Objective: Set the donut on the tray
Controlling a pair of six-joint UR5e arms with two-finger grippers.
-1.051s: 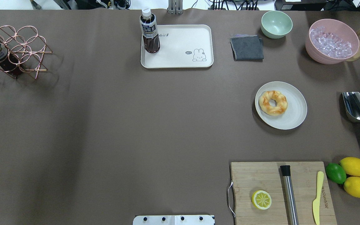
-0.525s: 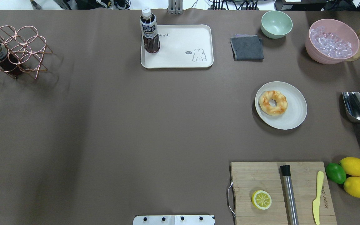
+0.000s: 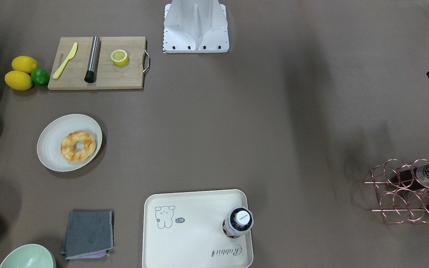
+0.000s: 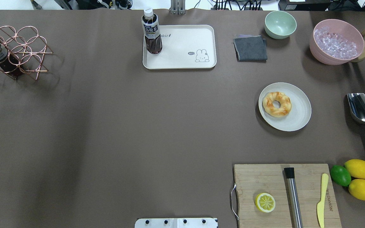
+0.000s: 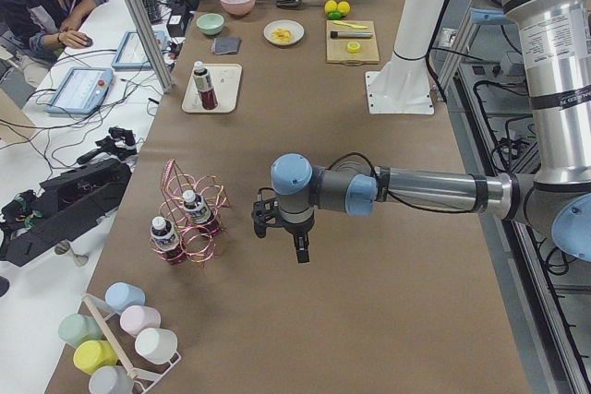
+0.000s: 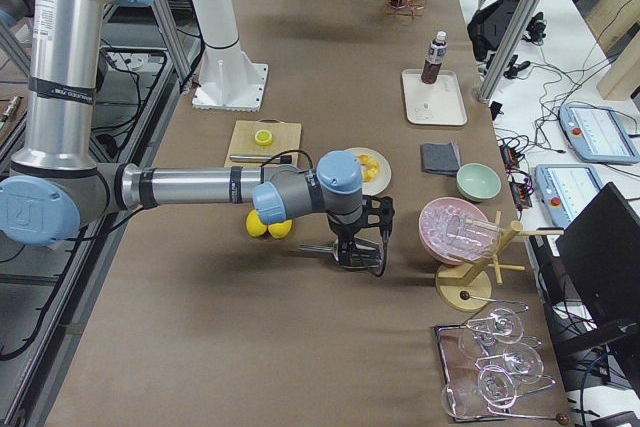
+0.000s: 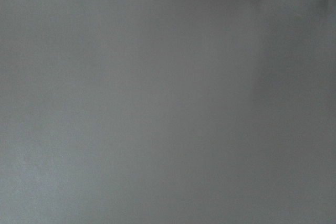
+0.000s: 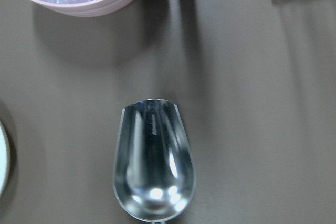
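The donut (image 4: 277, 104) is a golden twisted ring lying on the left half of a round off-white plate (image 4: 299, 112) at the right of the table; it also shows in the front view (image 3: 78, 145). The cream tray (image 4: 185, 47) with the grey cartoon drawing lies at the far middle, and a dark tea bottle (image 4: 151, 31) stands on its left end. Neither gripper shows in the overhead view; the left one just shows at the right edge of the front view. The left gripper (image 5: 280, 239) hangs over bare table near the wire rack. The right gripper (image 6: 362, 259) hangs over the steel scoop (image 8: 154, 161). Both are open.
A grey cloth (image 4: 250, 47), a green bowl (image 4: 280, 24) and a pink bowl of ice (image 4: 336, 41) stand at the far right. A cutting board (image 4: 265, 180) with a halved lemon (image 4: 265, 202) lies near right. A copper wire rack (image 4: 14, 52) stands far left.
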